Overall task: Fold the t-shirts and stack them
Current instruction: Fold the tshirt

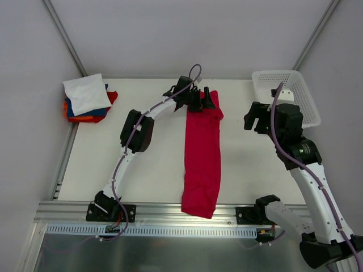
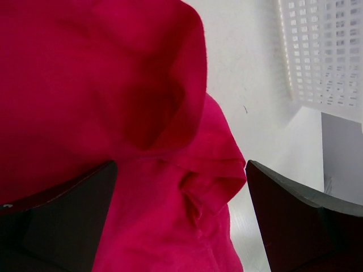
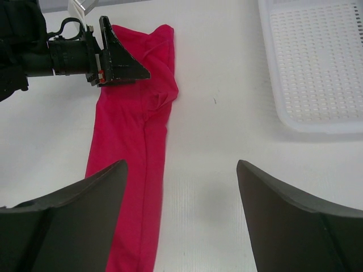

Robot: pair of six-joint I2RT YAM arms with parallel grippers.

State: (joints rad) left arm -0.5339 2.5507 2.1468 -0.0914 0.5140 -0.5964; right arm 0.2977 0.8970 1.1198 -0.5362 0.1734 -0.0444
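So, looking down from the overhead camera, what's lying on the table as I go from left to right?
pile of folded t-shirts → long red t-shirt → white mesh basket. The two arms overlap these, so they have no clear place in the order.

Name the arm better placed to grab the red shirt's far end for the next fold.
Left. The left gripper, open, straddles the far end of the red shirt; the right gripper, also open, hangs beside the basket, clear of the cloth.
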